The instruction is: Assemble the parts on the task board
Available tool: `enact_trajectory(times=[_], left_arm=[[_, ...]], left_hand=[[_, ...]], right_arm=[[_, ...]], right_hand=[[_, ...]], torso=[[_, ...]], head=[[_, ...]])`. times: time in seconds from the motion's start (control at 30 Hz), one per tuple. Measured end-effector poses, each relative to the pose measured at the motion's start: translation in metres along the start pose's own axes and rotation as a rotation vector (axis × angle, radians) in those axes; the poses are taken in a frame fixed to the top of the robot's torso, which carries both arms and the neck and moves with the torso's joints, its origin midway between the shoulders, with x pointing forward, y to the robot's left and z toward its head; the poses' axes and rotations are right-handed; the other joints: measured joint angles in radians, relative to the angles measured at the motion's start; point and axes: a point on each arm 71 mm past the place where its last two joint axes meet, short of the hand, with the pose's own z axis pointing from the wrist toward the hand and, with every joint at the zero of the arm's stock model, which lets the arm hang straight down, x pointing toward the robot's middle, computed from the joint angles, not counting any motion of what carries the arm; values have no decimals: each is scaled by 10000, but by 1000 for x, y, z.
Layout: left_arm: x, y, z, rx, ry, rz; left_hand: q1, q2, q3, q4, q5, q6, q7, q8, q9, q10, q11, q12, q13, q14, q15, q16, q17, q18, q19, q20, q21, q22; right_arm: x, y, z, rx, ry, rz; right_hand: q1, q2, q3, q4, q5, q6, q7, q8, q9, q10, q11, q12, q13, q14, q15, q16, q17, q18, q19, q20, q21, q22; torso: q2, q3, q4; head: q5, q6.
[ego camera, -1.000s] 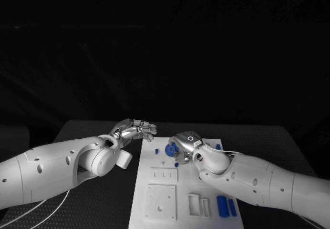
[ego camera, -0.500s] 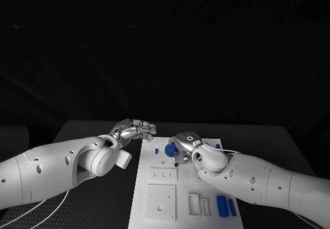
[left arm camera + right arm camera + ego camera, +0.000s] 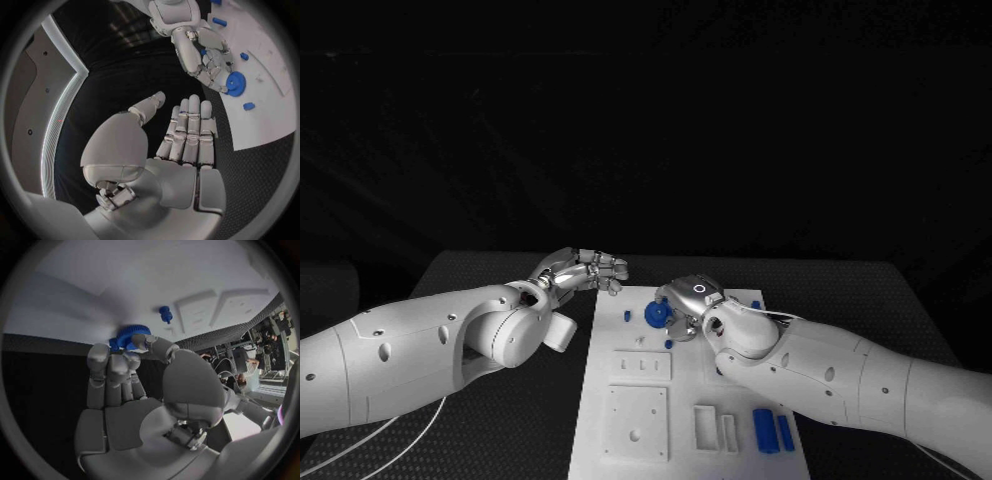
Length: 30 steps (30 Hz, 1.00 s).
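The white task board (image 3: 635, 402) lies in the middle of the table. My right hand (image 3: 691, 300) hovers over its far end and pinches a blue gear (image 3: 658, 316) between thumb and fingertips. The gear (image 3: 130, 334) is held just above the board (image 3: 125, 275), and the left wrist view also shows the gear (image 3: 235, 83) in the right hand (image 3: 206, 52). My left hand (image 3: 583, 270) floats beside the board's far left corner, its fingers (image 3: 189, 131) stretched out with nothing in them. A small blue peg (image 3: 626, 317) stands left of the gear.
Another blue peg (image 3: 671, 344) stands just nearer than the gear, and a third blue peg (image 3: 757, 305) is by the right wrist. Two long blue pieces (image 3: 767, 430) lie at the board's near right. Recessed white blocks (image 3: 643, 366) sit mid-board. Cables (image 3: 387, 440) trail under the left arm.
The right arm has edged slightly to the left with the gear still in its fingers. The left hand has stayed where it was.
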Motion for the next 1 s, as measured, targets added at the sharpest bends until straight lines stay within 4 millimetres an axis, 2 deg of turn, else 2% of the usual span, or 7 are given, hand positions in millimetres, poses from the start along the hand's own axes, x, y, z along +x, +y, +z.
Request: enact_trajectory(times=[0.1,0.23,0.5,0.7,1.0], left_arm=[[-1,0,0,-3,-23,8],[-1,0,0,-6,-34,11],[-3,0,0,-10,-65,20],[-5,1,-2,-18,-104,23],[-7,1,-3,-23,-133,22]], left_hand=[[0,0,0,0,0,0,0,0,0,0,0,0,0,0,0,0,-8,-1,0,0,0,-1],[0,0,0,0,0,0,0,0,0,0,0,0,1,0,0,0,-8,-1,0,0,0,-1],[0,0,0,0,0,0,0,0,0,0,0,-37,1,0,0,0,-7,-2,0,0,0,-2],[0,0,0,0,0,0,0,0,0,0,0,-37,2,0,0,0,-7,-2,0,0,0,-2],[0,0,0,0,0,0,0,0,0,0,0,-37,2,0,0,0,-6,-2,0,0,0,-4]], right_arm=[[0,-1,-1,19,17,29],[0,-5,-3,65,56,54],[0,-10,-12,78,126,155],[1,-17,-18,154,233,195],[-4,-30,-32,276,231,358]], right_hand=[[47,131,118,-117,313,-1,0,59,13,22,-22,0,9,18,-30,-39,9,3,0,1,0,0],[-9,183,252,-179,562,-1,-1,91,59,37,-37,0,9,-1,-73,-39,20,13,15,16,0,0],[-62,235,316,-193,615,-1,-1,148,57,37,-37,0,18,-1,-74,-38,31,39,15,17,0,0],[-62,235,344,-220,653,0,-1,177,78,37,-37,0,18,0,-75,-38,41,48,14,18,0,0],[-62,235,371,-248,653,0,-1,177,78,37,-37,0,27,0,-75,-37,40,50,14,19,-1,0]], torso=[[-1,-1,-2],[-1,10,0],[-7,12,5],[-7,18,-18],[-7,31,-19]], head=[[7,-1],[15,-13],[37,-23],[55,-23],[36,16]])
